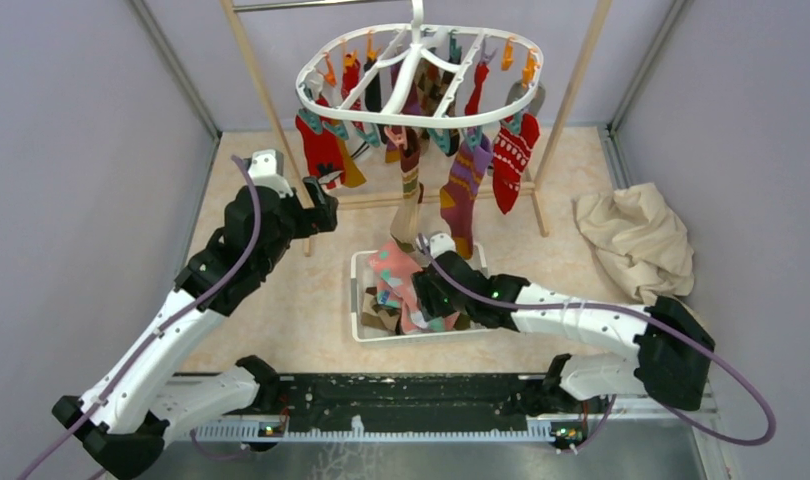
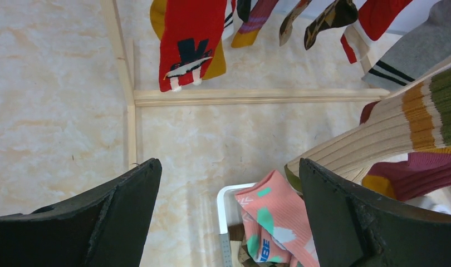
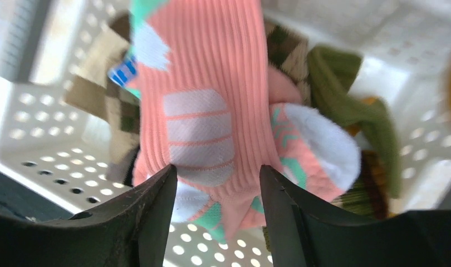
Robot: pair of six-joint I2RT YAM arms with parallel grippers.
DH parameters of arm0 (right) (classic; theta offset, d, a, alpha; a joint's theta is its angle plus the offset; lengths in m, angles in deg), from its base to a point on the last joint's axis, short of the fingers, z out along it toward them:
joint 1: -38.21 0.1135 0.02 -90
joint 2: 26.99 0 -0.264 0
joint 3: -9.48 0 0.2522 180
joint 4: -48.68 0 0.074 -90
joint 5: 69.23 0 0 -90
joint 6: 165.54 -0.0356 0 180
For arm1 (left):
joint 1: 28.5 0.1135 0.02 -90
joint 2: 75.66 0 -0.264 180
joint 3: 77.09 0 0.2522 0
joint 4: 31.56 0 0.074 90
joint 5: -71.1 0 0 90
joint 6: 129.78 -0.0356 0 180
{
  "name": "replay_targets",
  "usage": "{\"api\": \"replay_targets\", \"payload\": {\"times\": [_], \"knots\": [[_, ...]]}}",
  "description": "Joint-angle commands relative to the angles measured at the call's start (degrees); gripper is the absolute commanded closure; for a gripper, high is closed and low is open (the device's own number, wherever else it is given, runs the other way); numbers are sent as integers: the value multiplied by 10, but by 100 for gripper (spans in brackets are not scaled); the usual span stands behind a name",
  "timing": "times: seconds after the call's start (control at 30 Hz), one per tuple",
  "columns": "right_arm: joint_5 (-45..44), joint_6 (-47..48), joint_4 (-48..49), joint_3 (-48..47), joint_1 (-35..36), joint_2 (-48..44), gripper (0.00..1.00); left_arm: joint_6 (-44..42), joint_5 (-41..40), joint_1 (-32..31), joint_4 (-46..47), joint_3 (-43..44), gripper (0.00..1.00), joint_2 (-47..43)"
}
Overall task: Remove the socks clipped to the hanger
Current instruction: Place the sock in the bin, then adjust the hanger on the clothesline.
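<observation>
Now my left end effector [image 2: 229,165] is released wide, near the lower end of the red sock [image 2: 190,39] clipped to the hanger [image 1: 417,42]. I should rise, take the sock close to its top and pull down gently, so the hanger does not swing. My right end effector [image 3: 217,169] stands half parted over the basket [image 3: 39,139], a pink sock [image 3: 206,72] in the gap; held or not, I cannot tell. Pale marbled worktop [image 2: 56,83], lilac walls [image 1: 81,150].

Marbled table [image 1: 281,300]: white basket [image 1: 357,300], beige cloth [image 1: 636,240], wooden rack [image 1: 381,203]

L arm [image 1: 243,245] jaws wide, R arm [image 1: 571,306] half-parted.
</observation>
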Motion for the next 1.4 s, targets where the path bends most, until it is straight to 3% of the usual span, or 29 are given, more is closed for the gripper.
{"api": "replay_targets", "payload": {"times": [0.0, 0.1, 0.27, 0.73, 1.2, 1.27, 1.37], "knots": [[-99, 45, -37, -110, 10, -66, 42, -11, 18, 8, 22, 11, 1, -8], [-135, 77, -41, -157, 10, -82, 42, -11, 17, 8, 20, 4, 1, -21], [-187, 130, 55, -175, 10, -88, 40, -12, 11, 7, 12, -4, 1, -38], [-145, 235, 542, -63, 10, -13, 36, -5, 16, 8, -8, -10, 1, -62], [-275, 256, 559, -239, 9, 175, 35, 0, 23, 7, -9, -13, 1, -66], [-309, 259, 538, -269, 9, 191, 41, 0, 23, 8, -11, -12, 1, -66], [-319, 247, 526, -273, -1, 188, 59, -1, 22, 8, -14, -9, 1, -65]]}}
